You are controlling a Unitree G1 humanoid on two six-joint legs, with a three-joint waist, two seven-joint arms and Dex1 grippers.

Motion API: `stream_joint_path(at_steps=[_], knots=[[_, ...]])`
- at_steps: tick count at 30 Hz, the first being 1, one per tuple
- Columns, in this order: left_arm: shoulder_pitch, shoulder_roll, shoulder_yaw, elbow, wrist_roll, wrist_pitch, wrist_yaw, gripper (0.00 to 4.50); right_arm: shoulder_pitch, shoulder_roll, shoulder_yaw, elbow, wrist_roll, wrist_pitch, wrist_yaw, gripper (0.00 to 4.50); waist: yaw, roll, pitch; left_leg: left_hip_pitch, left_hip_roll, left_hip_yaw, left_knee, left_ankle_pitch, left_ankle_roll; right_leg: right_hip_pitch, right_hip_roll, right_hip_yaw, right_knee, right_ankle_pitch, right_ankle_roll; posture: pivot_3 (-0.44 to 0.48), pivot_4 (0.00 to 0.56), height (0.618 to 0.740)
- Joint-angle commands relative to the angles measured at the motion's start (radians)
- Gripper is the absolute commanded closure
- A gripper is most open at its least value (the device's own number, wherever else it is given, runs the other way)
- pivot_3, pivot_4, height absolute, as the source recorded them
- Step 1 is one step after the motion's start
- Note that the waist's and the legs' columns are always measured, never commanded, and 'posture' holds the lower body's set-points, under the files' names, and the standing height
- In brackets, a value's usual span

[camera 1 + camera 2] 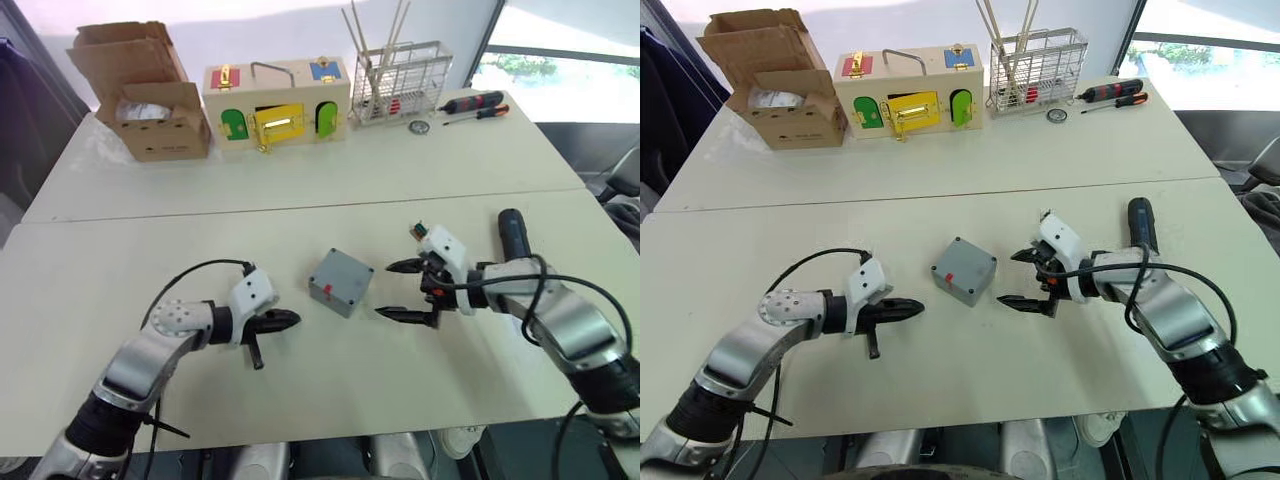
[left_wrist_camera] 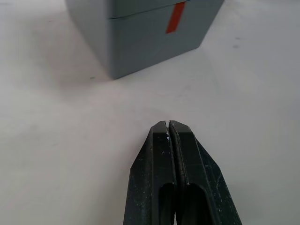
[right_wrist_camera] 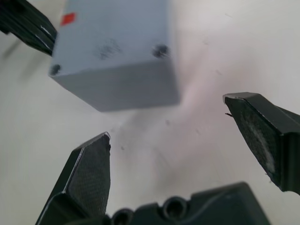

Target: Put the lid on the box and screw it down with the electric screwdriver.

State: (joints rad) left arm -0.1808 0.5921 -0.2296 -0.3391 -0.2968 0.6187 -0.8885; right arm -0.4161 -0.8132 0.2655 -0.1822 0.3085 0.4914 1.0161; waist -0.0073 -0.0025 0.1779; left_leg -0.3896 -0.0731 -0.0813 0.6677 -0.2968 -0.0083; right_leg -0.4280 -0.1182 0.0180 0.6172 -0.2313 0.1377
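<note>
The grey box sits mid-table, a red mark on its side. The lid lies on top of it, with screw holes at its corners and a seam under it. My left gripper moves shut and empty low over the table just left of the box, fingertips pointing at it. My right gripper hovers open just right of the box, nothing between its fingers. The electric screwdriver, a thick black cylinder, lies on the table beyond my right forearm.
At the back stand a brown cardboard box, a wooden box with coloured doors, a wire rack and small red-and-black hand screwdrivers. A seam between two tables runs across behind the box.
</note>
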Motion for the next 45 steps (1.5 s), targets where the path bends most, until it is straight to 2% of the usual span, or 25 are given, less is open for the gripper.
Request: stream_joint_path(at_steps=[1,6,11,18,29,35,45], knots=[[-0.014,-0.024,-0.021,-0.031,-0.006,0.012,0.024,4.5,-0.041,0.028,0.011,0.062,-0.031,-0.093,0.063,0.03,0.0,0.0,0.0,0.0,0.0,0.0,0.0,0.0,0.0,0.0,0.0,0.0,0.0,0.0,0.0,0.0,0.15,0.739],[-0.065,-0.069,-0.051,0.046,0.047,-0.039,0.06,4.5,-0.06,0.08,0.032,0.073,-0.033,-0.077,0.097,0.03,-0.001,0.0,0.0,0.0,0.0,0.0,0.0,0.003,-0.005,0.0,0.0,0.0,-0.001,0.0,0.0,0.0,0.15,0.739],[-0.108,-0.114,-0.041,0.122,0.069,-0.07,0.098,4.5,0.001,0.059,0.018,-0.025,-0.019,-0.015,0.096,0.03,0.001,0.0,0.0,0.0,0.0,-0.001,0.0,0.003,-0.005,0.0,0.0,0.0,0.0,0.0,0.0,0.0,0.15,0.739],[-0.122,-0.145,-0.035,0.166,0.096,-0.115,0.134,4.5,0.082,0.079,-0.03,-0.179,0.015,0.106,0.011,0.03,0.011,0.0,0.0,0.0,0.0,-0.001,0.0,0.003,-0.005,0.0,0.0,0.0,0.001,0.0,0.0,0.0,0.15,0.739],[-0.155,-0.167,-0.025,0.212,0.113,-0.153,0.156,4.5,0.12,0.098,-0.027,-0.258,0.014,0.198,-0.031,0.03,0.019,0.0,-0.001,0.0,-0.001,-0.001,0.0,0.003,-0.005,0.0,0.0,0.0,0.001,0.0,0.0,0.0,0.15,0.739],[-0.148,-0.177,-0.028,0.204,0.112,-0.152,0.149,4.5,0.13,0.082,-0.015,-0.25,-0.006,0.202,-0.036,0.03,0.019,0.0,-0.001,0.0,-0.001,-0.001,0.0,0.003,-0.005,0.0,0.0,0.0,0.001,0.0,0.0,0.0,0.15,0.739],[-0.067,-0.15,-0.042,0.095,0.079,-0.092,0.1,4.5,0.117,0.064,-0.051,-0.203,-0.029,0.157,-0.05,0.03,0.02,0.0,-0.001,0.0,-0.001,-0.001,0.0,0.003,-0.005,0.0,0.0,0.0,0.001,0.0,0.0,0.0,0.15,0.739]])
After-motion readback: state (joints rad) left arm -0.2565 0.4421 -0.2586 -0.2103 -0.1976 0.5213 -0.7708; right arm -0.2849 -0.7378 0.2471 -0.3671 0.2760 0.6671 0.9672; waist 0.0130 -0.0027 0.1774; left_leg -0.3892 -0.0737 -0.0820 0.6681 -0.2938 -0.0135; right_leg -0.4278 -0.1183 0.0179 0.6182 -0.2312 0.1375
